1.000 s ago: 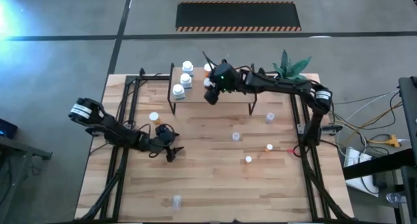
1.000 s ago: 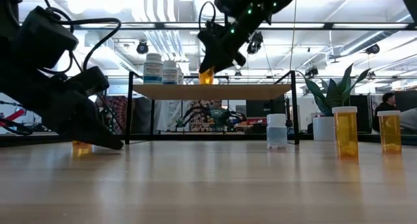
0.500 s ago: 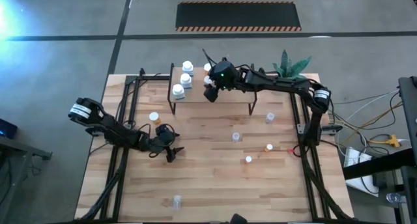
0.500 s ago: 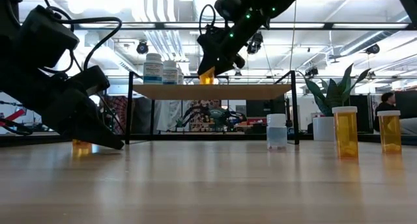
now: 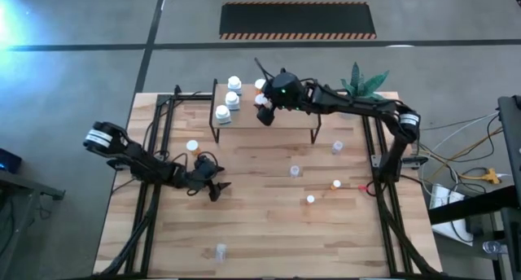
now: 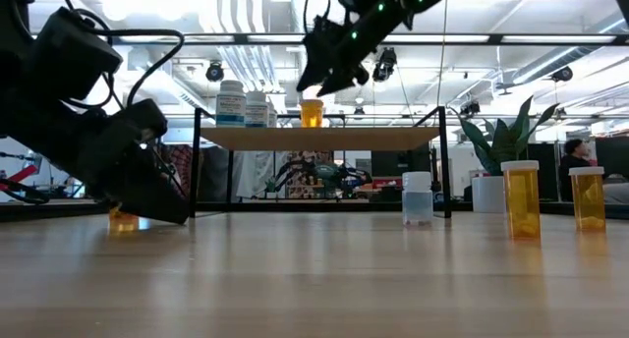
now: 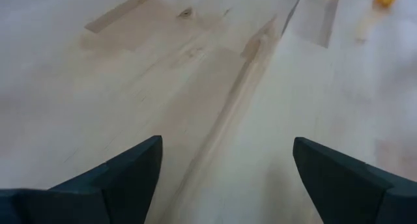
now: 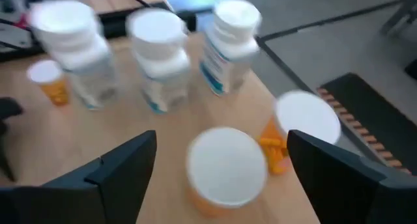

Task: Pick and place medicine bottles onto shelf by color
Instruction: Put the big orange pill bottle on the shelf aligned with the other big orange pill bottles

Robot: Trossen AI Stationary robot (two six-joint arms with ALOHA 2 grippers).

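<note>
Right gripper point(image 6: 316, 75) released, fingers spread, just above an orange bottle point(image 6: 312, 113) standing on the shelf point(image 6: 319, 138) — beside three white bottles point(image 8: 156, 55). Left gripper point(image 5: 213, 188) low over the table point(image 5: 269, 231), fingers apart — holding nothing.

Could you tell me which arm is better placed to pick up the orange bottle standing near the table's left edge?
Left. Its open hand sits low on the wooden table close to that white-capped orange bottle, while the open right hand hangs above the light-wood shelf.
</note>
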